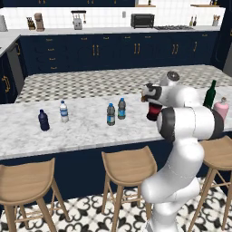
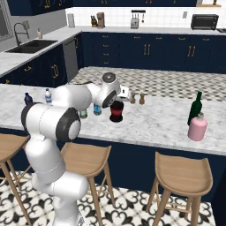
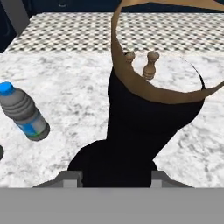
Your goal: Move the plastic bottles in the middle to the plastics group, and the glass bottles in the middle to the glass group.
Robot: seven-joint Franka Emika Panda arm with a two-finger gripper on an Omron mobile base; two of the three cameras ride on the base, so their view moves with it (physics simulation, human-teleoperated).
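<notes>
1. Gripper (image 3: 112, 177) is clenched on the neck of the dark glass bottle (image 2: 116, 111); in the hand view the black neck sits between the two fingertips (image 3: 72, 178), its tan rim close to the camera.
2. The dark glass bottle stands upright on the marble counter (image 1: 81, 129), about mid-counter, red label band showing, partly hidden by the arm in the left base view.
3. Two grey plastic bottles (image 1: 111, 114) and (image 1: 122, 108) stand upright just beside each other, to the left of the dark bottle.
4. Far left on the counter: navy bottle (image 1: 43, 120) and white-capped water bottle (image 1: 64, 111), near each other, both upright.
5. Far right: tall green bottle (image 2: 194, 108) with the pink bottle (image 2: 197, 127) just in front of it, well apart from the dark bottle.
6. Two small brown shakers (image 2: 137, 98) stand behind the dark bottle.
</notes>
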